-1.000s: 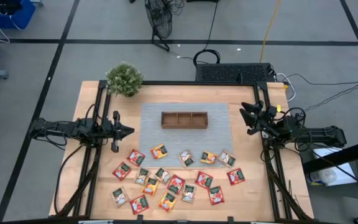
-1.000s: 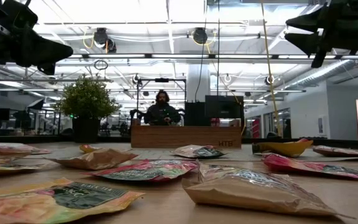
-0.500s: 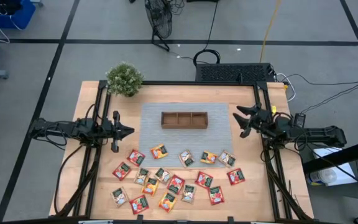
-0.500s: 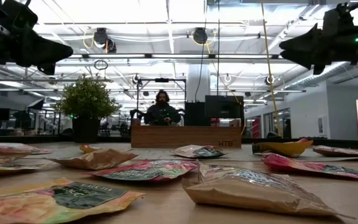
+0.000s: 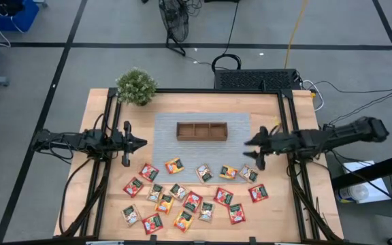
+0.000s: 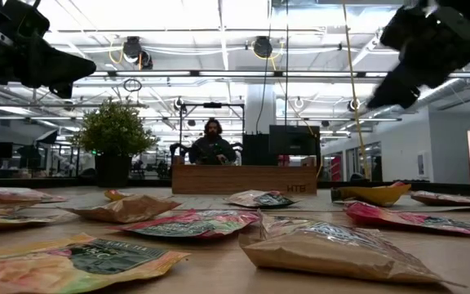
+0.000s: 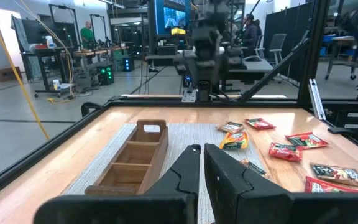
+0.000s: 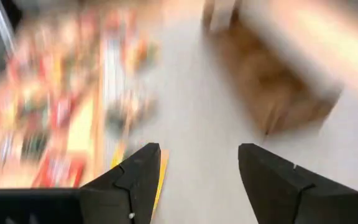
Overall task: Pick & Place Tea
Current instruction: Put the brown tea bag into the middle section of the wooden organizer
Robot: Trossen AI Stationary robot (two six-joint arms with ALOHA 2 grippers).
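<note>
Several red, green and orange-yellow tea packets (image 5: 189, 194) lie flat and scattered over the near half of the wooden table. The brown three-compartment tray (image 5: 201, 131) stands on a grey mat (image 5: 169, 150) at the middle. My right gripper (image 5: 252, 151) hangs open above the mat's right edge, slanting down, right of the tray and above the far-right packets; in the right wrist view (image 8: 197, 149) nothing is between its fingers. My left gripper (image 5: 141, 143) waits shut and level in the air at the table's left, and its shut fingers (image 7: 199, 152) point across at the tray.
A small potted plant (image 5: 136, 86) stands at the far left corner. Black frame rails (image 5: 292, 177) run along the table's left and right sides. A person (image 6: 211, 140) sits behind a counter beyond the far edge. Bare mat lies between tray and packets.
My right gripper has swung from the table's right edge toward the middle, reaching out over the mat's right edge. It has tipped from about level to slanting down at the table. Tea packets and tray lie as before.
</note>
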